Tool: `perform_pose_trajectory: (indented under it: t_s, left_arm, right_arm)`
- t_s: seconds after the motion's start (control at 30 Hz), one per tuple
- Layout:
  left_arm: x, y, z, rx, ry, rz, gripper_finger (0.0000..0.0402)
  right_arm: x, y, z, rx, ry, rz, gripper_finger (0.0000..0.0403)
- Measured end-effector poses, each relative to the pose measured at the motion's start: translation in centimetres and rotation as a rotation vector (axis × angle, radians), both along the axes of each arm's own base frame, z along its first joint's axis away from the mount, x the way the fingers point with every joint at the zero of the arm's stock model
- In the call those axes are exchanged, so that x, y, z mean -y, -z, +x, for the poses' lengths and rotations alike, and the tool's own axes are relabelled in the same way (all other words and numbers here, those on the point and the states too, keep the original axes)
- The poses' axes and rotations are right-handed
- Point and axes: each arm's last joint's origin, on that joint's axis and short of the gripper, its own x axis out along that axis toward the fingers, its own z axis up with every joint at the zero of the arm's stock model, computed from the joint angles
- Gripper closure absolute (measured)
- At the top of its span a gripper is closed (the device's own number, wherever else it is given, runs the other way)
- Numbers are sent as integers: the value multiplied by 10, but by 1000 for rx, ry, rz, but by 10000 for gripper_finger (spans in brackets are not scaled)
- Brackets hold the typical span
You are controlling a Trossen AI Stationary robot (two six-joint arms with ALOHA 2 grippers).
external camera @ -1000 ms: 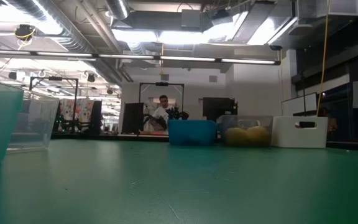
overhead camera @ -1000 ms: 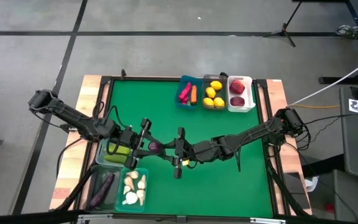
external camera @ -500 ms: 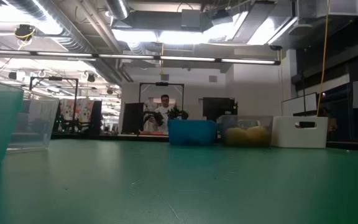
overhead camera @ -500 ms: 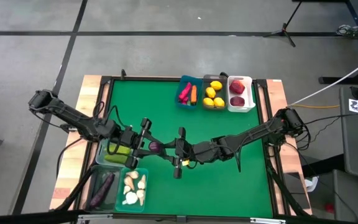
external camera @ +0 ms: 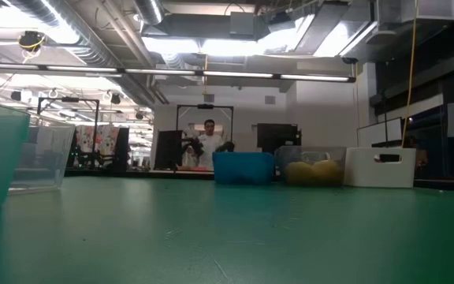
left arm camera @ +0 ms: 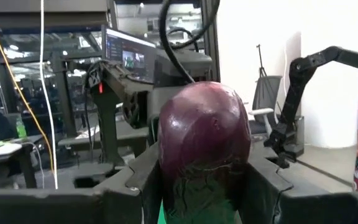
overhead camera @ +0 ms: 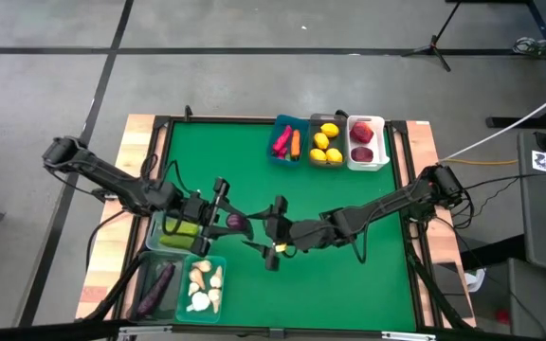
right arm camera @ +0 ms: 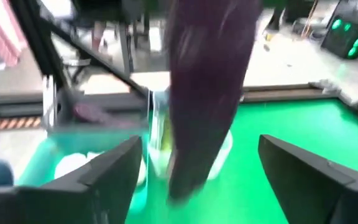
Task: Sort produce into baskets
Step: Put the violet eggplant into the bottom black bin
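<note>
A dark purple eggplant [overhead camera: 238, 224] is up off the green tabletop [overhead camera: 349, 199], near the middle of its left half, held by the left hand [overhead camera: 224, 221]. In the left wrist view the eggplant [left arm camera: 204, 143] fills the gap between the dark fingers [left arm camera: 138, 186], which press on it from both sides; its lower end is cut off by the frame edge. The right hand [overhead camera: 271, 237] is just beside it at about 4 o'clock, fingers spread wide and gripping nothing. From the right wrist the eggplant [right arm camera: 207, 81] is only a smeared purple streak hanging between the parted fingers [right arm camera: 114, 171], touching neither.

At 8 o'clock from the eggplant lie three near baskets: a teal one [overhead camera: 218, 284] with white garlic [overhead camera: 203, 284], a dark clear one [overhead camera: 146, 284] with another eggplant [overhead camera: 160, 280], and one with green cucumbers [overhead camera: 180, 228] that the left arm largely covers.

At the far edge, about 1 o'clock, a blue basket [overhead camera: 281, 125] holds a pink pepper [overhead camera: 281, 142] and carrot [overhead camera: 295, 143], the next holds lemons [overhead camera: 325, 142], and a white basket [overhead camera: 379, 142] holds red apples [overhead camera: 361, 142].

The low view shows neither hand.
</note>
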Motion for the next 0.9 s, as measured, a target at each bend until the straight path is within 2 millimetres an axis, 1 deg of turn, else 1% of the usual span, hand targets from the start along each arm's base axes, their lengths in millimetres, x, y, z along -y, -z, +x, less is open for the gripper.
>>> perform_pose_trajectory:
  t_s: [0.13,0.3,0.37,0.5,0.57,0.7,0.9]
  left_arm:
    - [-4,-5,-11,-32,-4,0,249]
    - [-10,-15,-30,-57,8,-50,249]
    - [-11,-16,-38,-94,20,-49,249]
    - [-5,-10,-58,-243,174,-38,249]
    - [-1,-6,-68,-326,258,-86,249]
    - [6,0,-85,-516,343,-258,249]
    - [19,17,-105,-908,443,-526,249]
  right_arm:
    - [-9,8,-6,-84,-28,6,74]
    - [-16,15,-12,-156,-33,26,75]
    - [-17,18,-14,-184,-30,27,78]
    - [-17,24,-18,-252,-16,31,83]
    - [-17,27,-20,-287,-11,47,84]
    - [-16,29,-21,-309,-9,70,84]
    - [-16,29,-21,-303,-9,73,84]
